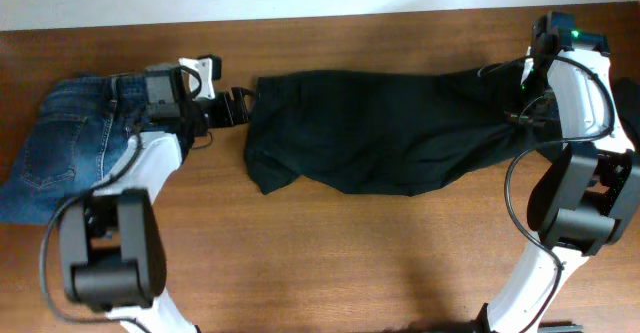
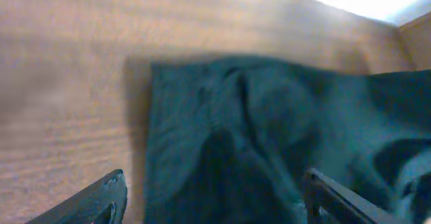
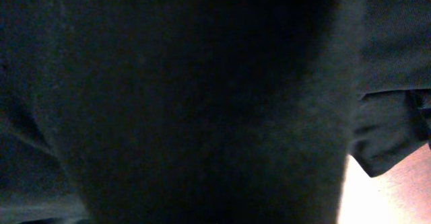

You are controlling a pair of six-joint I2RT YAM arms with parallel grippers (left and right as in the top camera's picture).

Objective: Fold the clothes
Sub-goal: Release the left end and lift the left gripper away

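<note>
The black trousers (image 1: 380, 133) lie spread along the far half of the worktop (image 1: 330, 253), from the middle toward the far right corner. Their surface is wrinkled, and no label can be made out. The right end narrows to the right gripper (image 1: 518, 116). In the right wrist view dark cloth fills almost everything and hides the jaws; they are together and appear to be clamped on that end. The left gripper (image 1: 237, 106) is just beside the left end of the trousers, jaws wide apart and holding nothing; its view is blurred. Blue jeans (image 1: 70, 143) lie at the left edge, partly covered by the left arm.
</note>
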